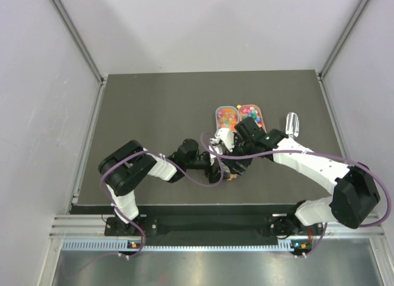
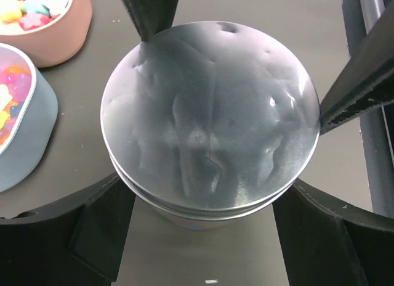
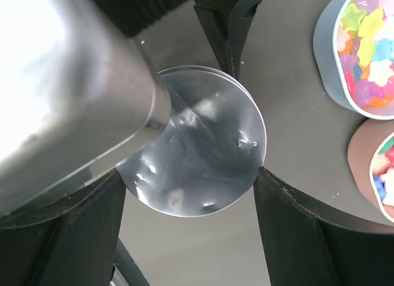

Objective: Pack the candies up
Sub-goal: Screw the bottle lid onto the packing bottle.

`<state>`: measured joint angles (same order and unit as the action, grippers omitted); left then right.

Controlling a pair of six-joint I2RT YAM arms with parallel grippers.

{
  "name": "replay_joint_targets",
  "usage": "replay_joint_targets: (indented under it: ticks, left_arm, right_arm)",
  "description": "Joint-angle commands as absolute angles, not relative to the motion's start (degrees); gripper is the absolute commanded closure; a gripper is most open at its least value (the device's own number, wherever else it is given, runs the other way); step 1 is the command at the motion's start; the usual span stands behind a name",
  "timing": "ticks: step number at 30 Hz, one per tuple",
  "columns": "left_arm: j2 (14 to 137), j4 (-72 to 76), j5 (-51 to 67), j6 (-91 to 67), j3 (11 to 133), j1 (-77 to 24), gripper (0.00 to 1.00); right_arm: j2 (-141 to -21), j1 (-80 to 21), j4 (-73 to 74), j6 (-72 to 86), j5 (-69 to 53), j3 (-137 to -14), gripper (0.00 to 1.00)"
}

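A clear round cup (image 2: 203, 217) stands on the dark mat with its shiny metal lid (image 2: 209, 107) lying on top. My left gripper (image 2: 206, 196) is shut on the cup, one finger on each side just under the rim. My right gripper (image 3: 191, 181) is shut on the lid (image 3: 197, 144), its fingers touching opposite edges. In the top view both grippers meet at the mat's middle, left (image 1: 219, 166) and right (image 1: 237, 155). The candies (image 3: 366, 45) fill a grey tray and a pink tray (image 3: 369, 169). Whatever is in the cup is hidden by the lid.
The two candy trays (image 1: 239, 116) stand side by side just behind the grippers, and show at the left in the left wrist view (image 2: 37, 122). A clear scoop (image 1: 292, 122) lies to their right. Metal rails edge the mat.
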<state>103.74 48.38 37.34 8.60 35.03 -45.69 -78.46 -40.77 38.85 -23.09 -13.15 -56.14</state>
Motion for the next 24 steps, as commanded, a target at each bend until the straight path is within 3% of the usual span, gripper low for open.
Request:
replay_joint_targets:
  ticks: [1, 4, 5, 17, 24]
  left_arm:
    - [103.6, 48.3, 34.5, 15.8, 35.7, -48.2, 1.0]
    - [103.8, 48.6, 34.2, 15.8, 35.6, -48.2, 1.0]
    - [103.9, 48.7, 34.1, 15.9, 35.6, -48.1, 1.0]
    - [104.2, 48.4, 34.6, 17.3, 35.3, -48.1, 1.0]
    - [105.3, 48.7, 34.3, 18.1, 35.5, -48.1, 1.0]
  right_arm:
    - [-84.5, -42.7, 31.7, -12.7, -15.6, -54.0, 0.31]
    - [-84.3, -43.1, 32.1, -14.0, -15.9, -54.1, 0.14]
    - [-84.1, -43.2, 32.9, -14.3, -16.3, -54.2, 0.01]
    - [-75.4, -44.9, 43.0, -34.3, -19.9, -55.3, 0.0]
    - [-67.4, -42.5, 51.6, -67.9, -23.3, -49.4, 0.0]
